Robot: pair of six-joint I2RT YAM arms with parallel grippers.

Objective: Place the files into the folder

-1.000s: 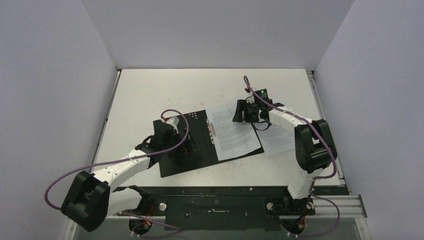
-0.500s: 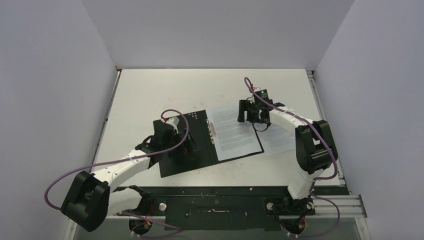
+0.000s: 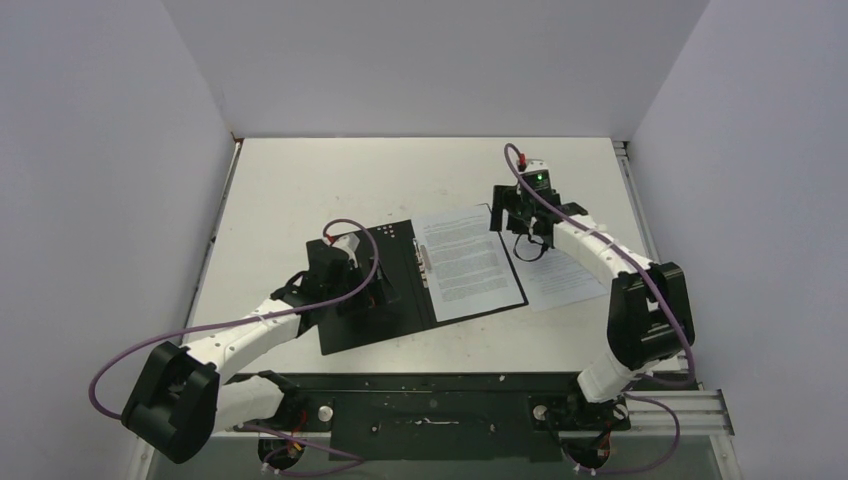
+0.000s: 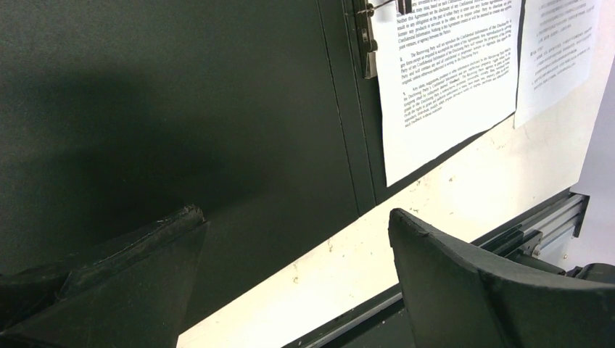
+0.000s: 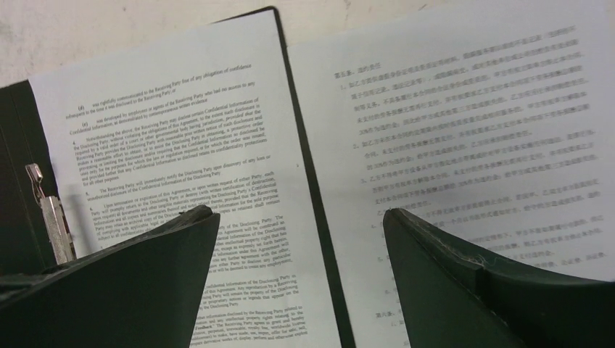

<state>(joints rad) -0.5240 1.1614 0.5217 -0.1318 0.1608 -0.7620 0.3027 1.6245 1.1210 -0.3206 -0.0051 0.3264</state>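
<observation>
Files (image 5: 167,130) flat beneath right end effector (image 5: 299,217) — fingers (image 5: 130,290) spread wide — one sheet inside open folder (image 4: 217,109).

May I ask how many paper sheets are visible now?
2: one sheet on the open folder's right half, a second sheet on the table just right of it. Stacked sheets might hide beneath.

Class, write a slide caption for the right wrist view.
Open right end effector hovers over one sheet in the folder, a second sheet beside it.

folder (image 3: 385,285) black inside, silver spine clip (image 5: 52,225); files (image 5: 464,123) white, dense black text; table (image 3: 320,180) off-white; arm cables (image 3: 220,325) purple.
</observation>
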